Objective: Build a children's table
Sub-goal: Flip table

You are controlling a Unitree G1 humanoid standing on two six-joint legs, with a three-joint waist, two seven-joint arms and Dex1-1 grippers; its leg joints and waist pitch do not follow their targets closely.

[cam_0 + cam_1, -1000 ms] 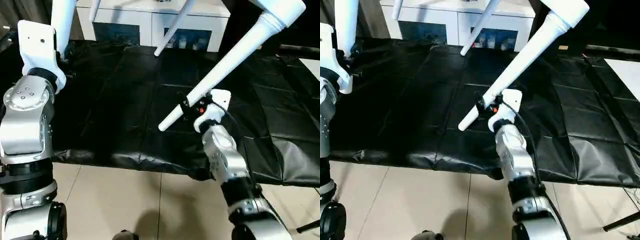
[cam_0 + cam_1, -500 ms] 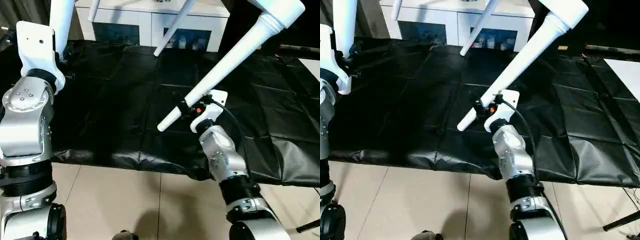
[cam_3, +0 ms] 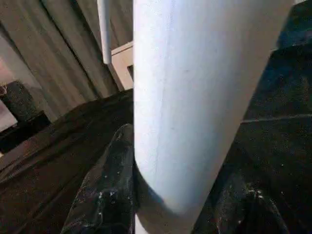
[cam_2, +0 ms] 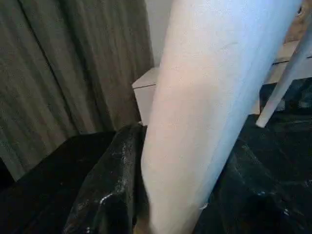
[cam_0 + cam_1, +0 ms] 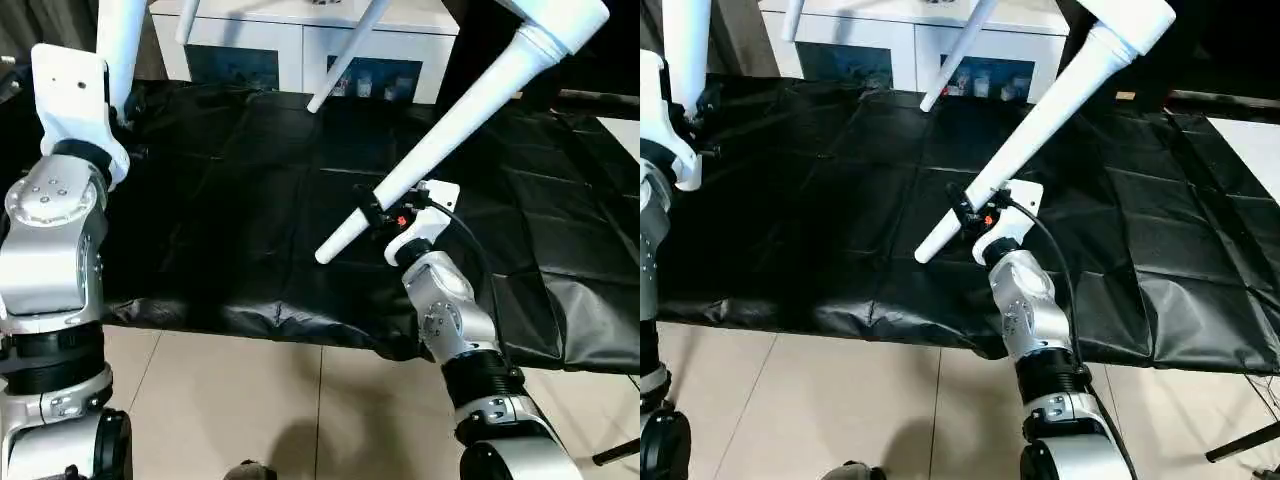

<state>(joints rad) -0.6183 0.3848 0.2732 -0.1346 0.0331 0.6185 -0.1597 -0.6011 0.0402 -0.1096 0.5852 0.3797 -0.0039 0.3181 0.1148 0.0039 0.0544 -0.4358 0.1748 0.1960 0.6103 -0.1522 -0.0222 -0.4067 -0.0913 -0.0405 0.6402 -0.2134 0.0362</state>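
Note:
Four white tapered legs of the children's table slant down from the top of the head views. My left gripper (image 4: 180, 195) is shut on the thick left leg (image 5: 125, 40), which sits between both black fingers (image 4: 107, 195). The long right leg (image 5: 450, 130) slopes down to the left, its thin end hanging free above the black sheet. My right gripper (image 5: 383, 212) is shut on that leg a little above its thin end, and the leg (image 3: 195, 97) fills the gap between its fingers (image 3: 105, 190). Two far legs (image 5: 348, 55) (image 5: 188, 20) hang at the back.
A black sheet (image 5: 230, 200) covers the worktable ahead, its front edge hanging above pale tiles (image 5: 250, 400). A white cabinet with glass doors (image 5: 300, 50) stands behind it. A white edge (image 5: 630, 135) shows at the far right.
My right gripper's fingers have closed onto the right leg, and its wrist has shifted slightly. The left arm and its leg have stayed put.

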